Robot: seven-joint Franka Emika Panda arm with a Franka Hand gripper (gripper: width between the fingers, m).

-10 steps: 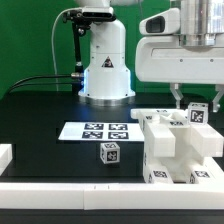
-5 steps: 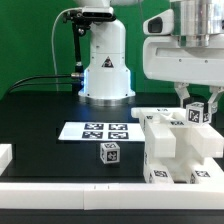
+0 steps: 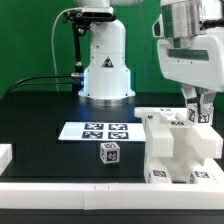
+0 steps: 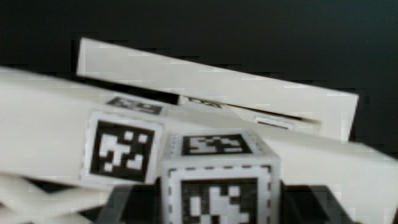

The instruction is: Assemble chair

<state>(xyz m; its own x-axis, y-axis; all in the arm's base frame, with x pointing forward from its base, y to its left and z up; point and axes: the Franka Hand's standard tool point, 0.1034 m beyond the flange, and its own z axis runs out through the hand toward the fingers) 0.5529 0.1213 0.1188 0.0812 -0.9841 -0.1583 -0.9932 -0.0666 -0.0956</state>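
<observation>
Hanging over the far corner of the chair, the gripper stands with its two dark fingers pointing down on either side of a small tagged post that rises from the white structure at the exterior view's right. The jaws look partly closed with the post between them, and the wrist view, blurred as it is, shows a tagged white block close under the camera, so the fingers seem to have hold of that post, though contact on both sides cannot be made out for certain. The chair itself is a chunky cluster of white slabs and bars standing on the black table, at the exterior view's right, beside the marker board and near a lone tagged cube that stands apart in front of the board. The parts look rigid and hard, probably light for their bulk, with smooth flat faces that may slip between narrow fingers if taken off-centre. The post seems best held across two opposite flat faces, near its middle and square to the fingers, clear of the paper tags where possible. The larger slabs look too wide for these jaws except across a thin edge, so any lift of the bigger body risks tilting.
</observation>
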